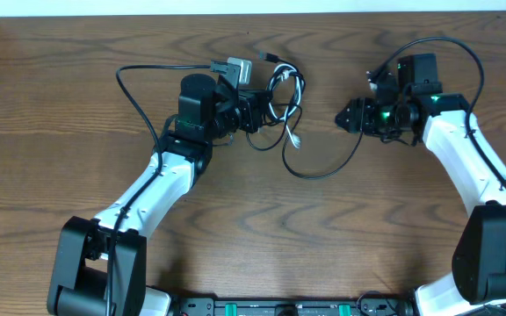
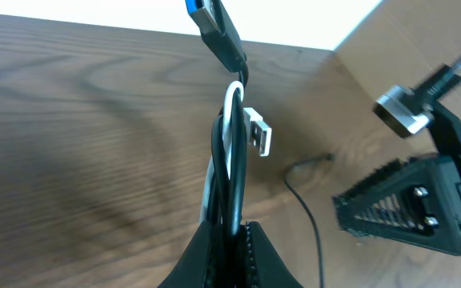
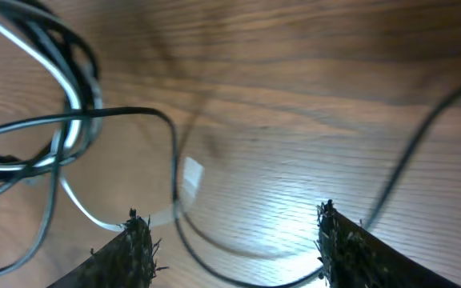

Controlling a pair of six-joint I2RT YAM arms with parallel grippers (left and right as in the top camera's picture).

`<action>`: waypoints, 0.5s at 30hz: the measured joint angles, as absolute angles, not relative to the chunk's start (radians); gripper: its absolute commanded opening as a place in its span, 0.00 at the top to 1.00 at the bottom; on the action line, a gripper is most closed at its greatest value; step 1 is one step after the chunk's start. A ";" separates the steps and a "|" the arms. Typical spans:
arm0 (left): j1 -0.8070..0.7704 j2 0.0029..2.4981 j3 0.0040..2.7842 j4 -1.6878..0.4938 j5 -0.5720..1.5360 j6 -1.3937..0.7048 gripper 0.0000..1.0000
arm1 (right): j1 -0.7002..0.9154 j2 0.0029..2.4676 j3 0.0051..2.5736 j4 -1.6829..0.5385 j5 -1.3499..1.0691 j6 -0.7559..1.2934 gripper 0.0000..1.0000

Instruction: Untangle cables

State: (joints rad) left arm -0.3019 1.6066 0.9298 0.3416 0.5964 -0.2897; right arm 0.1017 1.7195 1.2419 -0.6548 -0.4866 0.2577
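Toward the far edge of the surface (image 1: 60, 175), the left claw (image 1: 264, 107) clenches the knotted cables (image 1: 286, 92) while the right claw (image 1: 344, 117) stands spread and empty nearby, likely next to catch one loose strand and pull it clear.

Overhead, I can't tell which of the cables (image 1: 284, 92) the left gripper (image 1: 263, 107) pinches; its tips are buried among them. On my left wrist feed, the black plug (image 2: 221, 32) above the cables is cut by the top edge; the right wrist feed blurs them.
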 measured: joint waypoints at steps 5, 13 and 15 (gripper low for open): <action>-0.302 1.607 0.930 0.342 0.630 -0.286 0.92 | 0.149 1.720 1.242 -0.656 -0.573 0.265 0.32; -0.302 1.607 0.930 0.342 0.634 -0.286 0.92 | 0.268 1.720 1.242 -0.612 -0.645 0.428 0.32; -0.302 1.607 0.930 0.342 0.634 -0.292 0.93 | 0.310 1.720 1.242 -0.593 -0.624 0.479 0.33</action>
State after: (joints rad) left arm -0.3019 1.6066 0.9298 0.3424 0.6338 -0.2920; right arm 0.3096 1.7195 1.2419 -0.5926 -0.6235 0.4786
